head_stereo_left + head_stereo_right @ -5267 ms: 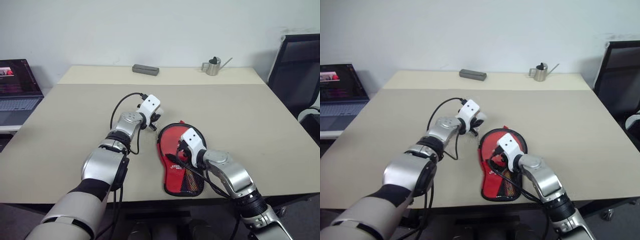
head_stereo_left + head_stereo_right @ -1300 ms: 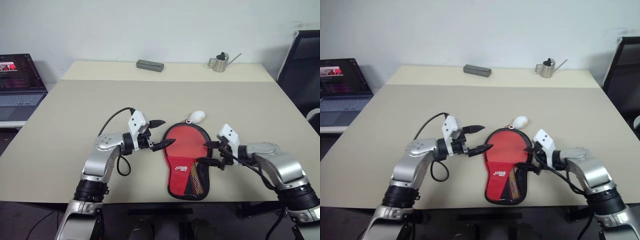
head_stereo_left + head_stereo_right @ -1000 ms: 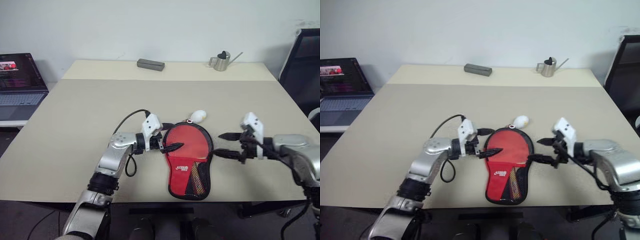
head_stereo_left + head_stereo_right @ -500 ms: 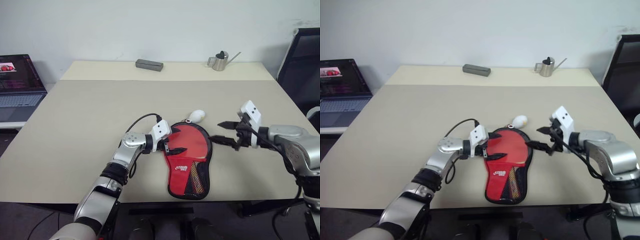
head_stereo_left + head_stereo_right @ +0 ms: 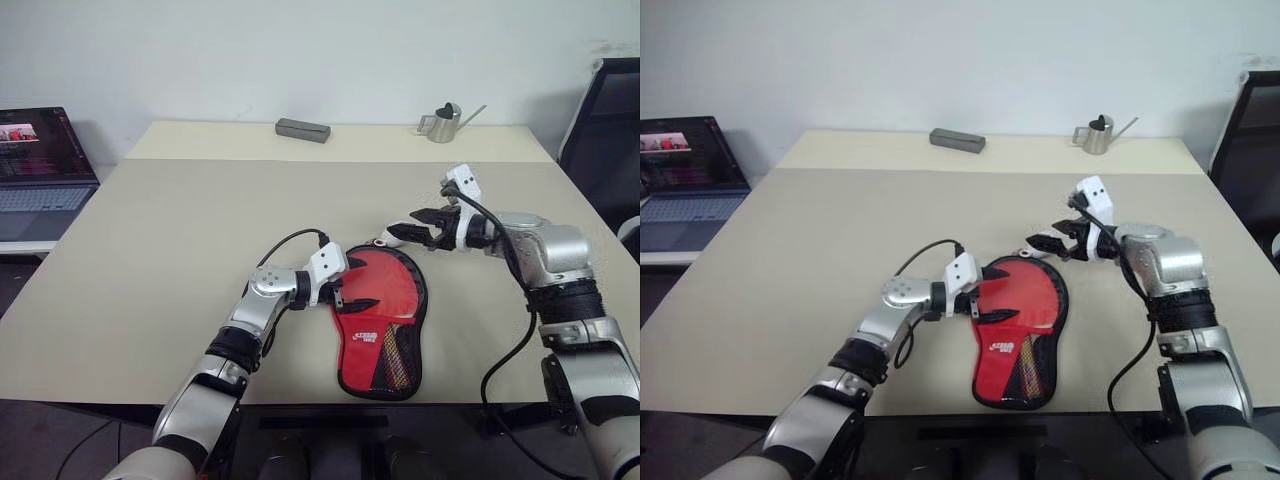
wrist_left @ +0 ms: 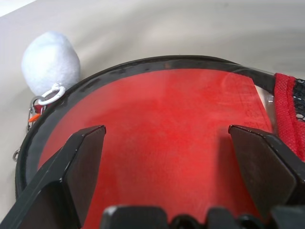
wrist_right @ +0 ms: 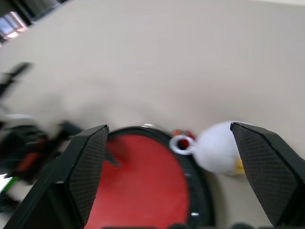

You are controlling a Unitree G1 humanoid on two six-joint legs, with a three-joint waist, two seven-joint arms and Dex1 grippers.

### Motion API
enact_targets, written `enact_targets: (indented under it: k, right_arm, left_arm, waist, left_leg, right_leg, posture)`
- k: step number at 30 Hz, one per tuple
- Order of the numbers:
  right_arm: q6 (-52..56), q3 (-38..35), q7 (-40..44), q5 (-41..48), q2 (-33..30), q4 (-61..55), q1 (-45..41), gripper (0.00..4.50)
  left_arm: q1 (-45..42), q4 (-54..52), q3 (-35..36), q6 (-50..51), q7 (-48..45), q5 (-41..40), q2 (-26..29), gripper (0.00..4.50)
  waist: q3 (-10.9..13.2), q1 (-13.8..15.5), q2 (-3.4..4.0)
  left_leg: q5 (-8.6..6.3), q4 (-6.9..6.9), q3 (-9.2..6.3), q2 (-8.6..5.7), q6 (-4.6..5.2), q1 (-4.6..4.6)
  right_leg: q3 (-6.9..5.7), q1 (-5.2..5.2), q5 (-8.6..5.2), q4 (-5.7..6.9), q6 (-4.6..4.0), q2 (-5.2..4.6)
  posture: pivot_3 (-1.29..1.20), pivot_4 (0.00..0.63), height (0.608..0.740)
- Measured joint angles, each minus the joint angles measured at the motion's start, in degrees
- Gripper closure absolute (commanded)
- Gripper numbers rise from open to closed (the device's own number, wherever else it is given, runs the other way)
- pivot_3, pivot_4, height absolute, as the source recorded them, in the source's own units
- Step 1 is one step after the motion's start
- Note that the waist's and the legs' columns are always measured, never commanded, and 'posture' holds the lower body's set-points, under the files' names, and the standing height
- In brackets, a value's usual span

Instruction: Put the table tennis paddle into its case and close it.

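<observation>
One case (image 5: 378, 318) is lying red side up at the near edge of the tabletop (image 5: 150, 250), its white logo too small to read; the paddle handle is showing through the mesh. The left gripper (image 5: 350, 293), jaws apart, is hovering over its left rim. The right gripper (image 5: 412, 222), jaws apart, is hanging above one white pom-pom (image 6: 50, 62). Farther off are standing one grey box (image 5: 302, 130) and one small metal watering can (image 5: 440, 122).

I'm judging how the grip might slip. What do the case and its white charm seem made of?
The case looks like soft fabric: a glossy clear panel over red, black mesh near the handle end, and a black zipper rim. The white pom-pom charm looks fuzzy, likely plush, and hangs from a small metal ring.
</observation>
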Motion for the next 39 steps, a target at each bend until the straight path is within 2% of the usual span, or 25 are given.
enact_targets:
  k: [8, 14, 18, 21, 28, 31, 34, 39]
  right_arm:
    - [-14.7, -0.3, -8.1, -8.0, 9.1, 27.4, -10.0, 0.00]
    - [-21.8, -1.2, -10.4, -11.0, 11.3, 37.4, -12.2, 0.00]
    - [-23.6, -1.5, -10.7, -12.4, 11.8, 40.0, -12.2, 0.00]
    - [-24.7, -2.4, -11.7, -12.6, 12.1, 40.8, -12.5, 0.60]
    - [-25.2, -2.8, -11.8, -13.5, 12.8, 40.8, -13.3, 3.02]
    - [-25.2, -2.8, -11.5, -14.2, 13.1, 40.8, -13.3, 3.75]
    - [-25.3, -2.7, -11.4, -14.6, 13.4, 40.8, -13.3, 4.10]
    - [-27.0, -2.2, -12.0, -16.2, 14.1, 40.6, -12.8, 4.15]
  left_arm:
    - [1.2, -2.2, -0.6, 0.6, -0.1, 0.1, -0.2, 0.02]
    - [2.1, -3.8, -0.7, 1.5, -0.1, 0.1, -0.3, 0.02]
    - [2.4, -4.1, -0.7, 1.7, -0.1, 0.1, -0.3, 0.02]
    - [2.6, -4.2, -0.7, 1.8, -0.1, 0.1, -0.2, 0.00]
    - [2.7, -4.2, -0.7, 1.5, 0.0, 0.1, -0.1, 0.00]
    - [2.7, -4.0, -0.7, 1.4, 0.0, 0.1, -0.1, 0.00]
    - [2.7, -3.6, -0.7, 1.4, 0.1, 0.1, -0.1, 0.00]
    - [2.9, -3.3, -0.7, 1.3, 0.3, 0.1, -0.1, 0.00]
  waist:
    - [0.0, -0.1, 0.04]
    - [0.0, -0.2, 0.05]
    - [0.0, -0.2, 0.05]
    - [0.0, -0.3, 0.05]
    - [0.0, -0.3, 0.06]
    - [0.0, -0.3, 0.07]
    - [0.0, -0.3, 0.08]
    - [-0.1, -0.3, 0.12]
  left_leg:
    - [0.00, -0.02, 0.09, 0.00, 0.00, 0.09]
    - [0.00, -0.04, 0.09, 0.00, 0.00, 0.10]
    - [0.00, -0.03, 0.11, 0.00, 0.00, 0.16]
    - [0.00, -0.02, 0.15, 0.00, 0.00, 0.25]
    - [0.01, -0.02, 0.13, 0.01, 0.01, 0.36]
    - [0.01, -0.01, 0.13, 0.00, 0.01, 0.36]
    - [0.01, 0.00, 0.13, 0.00, 0.01, 0.38]
    - [0.02, 0.02, 0.13, 0.00, 0.01, 0.40]
  right_leg:
    - [0.07, 0.01, 0.09, 0.11, -0.17, 0.00]
    - [0.08, 0.00, 0.15, 0.13, -0.28, 0.00]
    - [0.10, 0.00, 0.14, 0.25, -0.30, 0.00]
    - [0.15, 0.00, 0.10, 0.47, -0.35, 0.00]
    - [0.13, -0.01, -0.11, 0.76, -0.29, 0.01]
    - [0.13, -0.01, -0.10, 0.76, -0.30, 0.01]
    - [0.13, -0.01, -0.11, 0.79, -0.30, 0.01]
    - [0.14, 0.00, -0.12, 0.82, -0.28, 0.02]
  posture:
    - [0.00, 0.150, 0.740]
    - [0.00, 0.150, 0.740]
    - [0.00, 0.150, 0.740]
    - [0.00, 0.150, 0.740]
    - [0.00, 0.150, 0.740]
    - [0.00, 0.150, 0.740]
    - [0.00, 0.150, 0.740]
    - [0.00, 0.150, 0.740]
